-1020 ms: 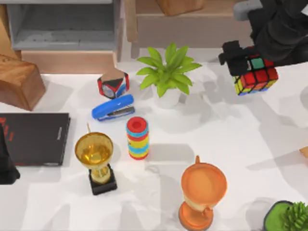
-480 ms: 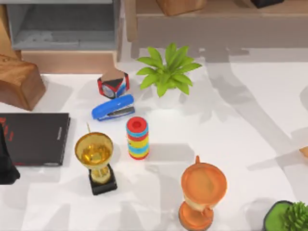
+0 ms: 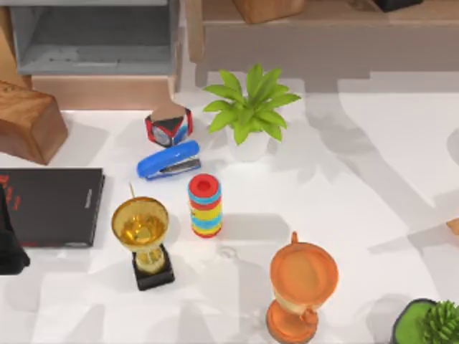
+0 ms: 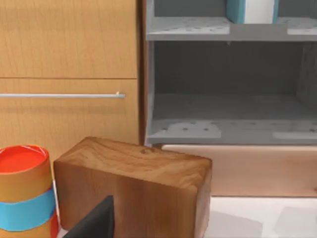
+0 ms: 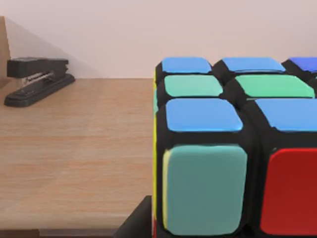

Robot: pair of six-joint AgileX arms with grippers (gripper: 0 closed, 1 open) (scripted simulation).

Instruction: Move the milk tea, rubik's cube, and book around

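One rubik's cube (image 5: pixel 237 148) is seen at close range in the right wrist view, held in front of a wooden shelf (image 5: pixel 74 158) against a pale wall, with blue, green, teal and red stickers facing the camera. One black stapler (image 5: pixel 37 79) lies farther back on that shelf, well apart from the cube. The right claw is pinching the cube.

In the left wrist view, one thick book (image 4: pixel 250 10) with a light-blue cover and white page edges is seen upright on the upper level of a grey shelf unit (image 4: pixel 223 129), whose lower level holds nothing. One wooden block (image 4: pixel 138 193) sits in front, and one striped orange, blue and red cylinder (image 4: pixel 25 193) is just beside it. The state of the left claw cannot be told.

From the top view, the white table (image 3: pixel 373 179) carries two trophies: one gold trophy (image 3: pixel 141 236) on a black base and one orange trophy (image 3: pixel 301 290). Between them stands one stack of coloured rings (image 3: pixel 205 206). One blue stapler (image 3: pixel 169 160) lies near one small red-blue-black faceted block (image 3: pixel 168 126). Two potted plants are counted: one leafy plant (image 3: pixel 249 107) in a white pot at the middle, and one green plant (image 3: pixel 430 322) at the lower right corner. One thin black book (image 3: pixel 51 206) lies flat at the left side.
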